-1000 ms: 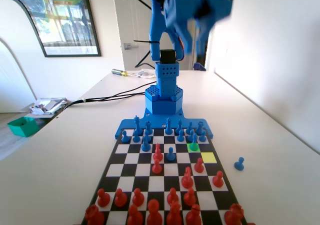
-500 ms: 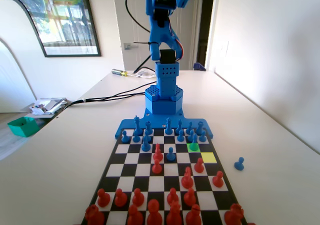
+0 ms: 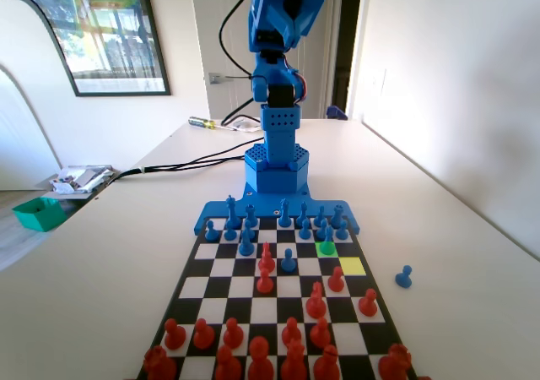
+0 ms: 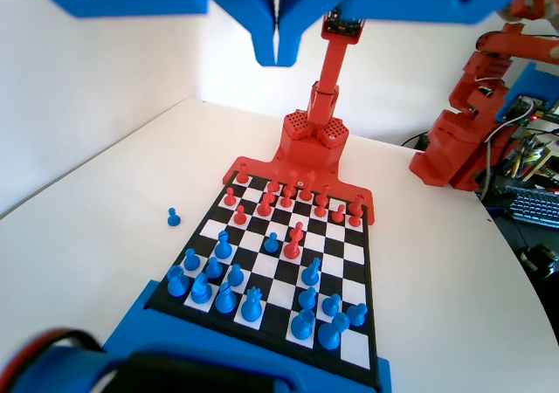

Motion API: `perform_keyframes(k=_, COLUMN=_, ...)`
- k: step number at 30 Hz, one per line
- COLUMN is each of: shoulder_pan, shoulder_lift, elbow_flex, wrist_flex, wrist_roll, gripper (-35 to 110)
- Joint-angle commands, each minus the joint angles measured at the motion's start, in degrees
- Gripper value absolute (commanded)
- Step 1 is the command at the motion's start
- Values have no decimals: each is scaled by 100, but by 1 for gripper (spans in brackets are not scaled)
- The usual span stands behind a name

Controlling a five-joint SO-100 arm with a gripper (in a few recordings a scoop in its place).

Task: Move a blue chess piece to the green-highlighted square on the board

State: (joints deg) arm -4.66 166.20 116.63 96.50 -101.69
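While the blue chess piece [image 3: 327,243] stands on the green-highlighted square [image 3: 326,249], its long axis is vertical — narrow top up, round base down. That square sits in the second row from the arm's end of the board [image 3: 221,267], right of centre in the fixed view, just beyond the pale yellow square [image 3: 352,266]. End effector [image 4: 277,48]: high above the board in the wrist view, jaws pressed together, nothing between them. A stray blue pawn [image 3: 404,276] stands on the desk [image 3: 126,245] off the board's right edge. Against the earlier fixed frames, the arm has folded upright over its base — no piece has shifted.
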Motion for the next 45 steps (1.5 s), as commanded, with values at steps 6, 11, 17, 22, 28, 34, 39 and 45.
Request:
perform_keyframes(k=6, shoulder_pan=325, shoulder_lift=606, elbow_flex=773, wrist_flex=-606, wrist_roll=-290, gripper=1)
perform_keyframes(k=11, shoulder_pan=466, shoulder_lift=800, elbow_flex=800, wrist_flex=-659, wrist_roll=-281, gripper=1)
perform_keyframes(k=17, shoulder_pan=615, shoulder_lift=879, elbow_flex=809, wrist_flex=-677, wrist_roll=-193, gripper=1)
perform_keyframes(k=22, shoulder_pan=650, shoulder_lift=888, elbow_flex=809, wrist_flex=-659, wrist_roll=-114, gripper=1)
perform_keyframes(k=28, shoulder_pan=650, shoulder_lift=888, elbow_flex=809, wrist_flex=-659, wrist_roll=-114, gripper=1)
perform_keyframes(k=34, shoulder_pan=650, shoulder_lift=888, elbow_flex=809, wrist_flex=-659, wrist_roll=-114, gripper=1)
perform_keyframes(k=39, shoulder_pan=650, shoulder_lift=888, elbow_flex=809, wrist_flex=-659, wrist_roll=-114, gripper=1)
perform_keyframes(k=45, shoulder_pan=650, shoulder_lift=888, elbow_flex=809, wrist_flex=-659, wrist_roll=-114, gripper=1)
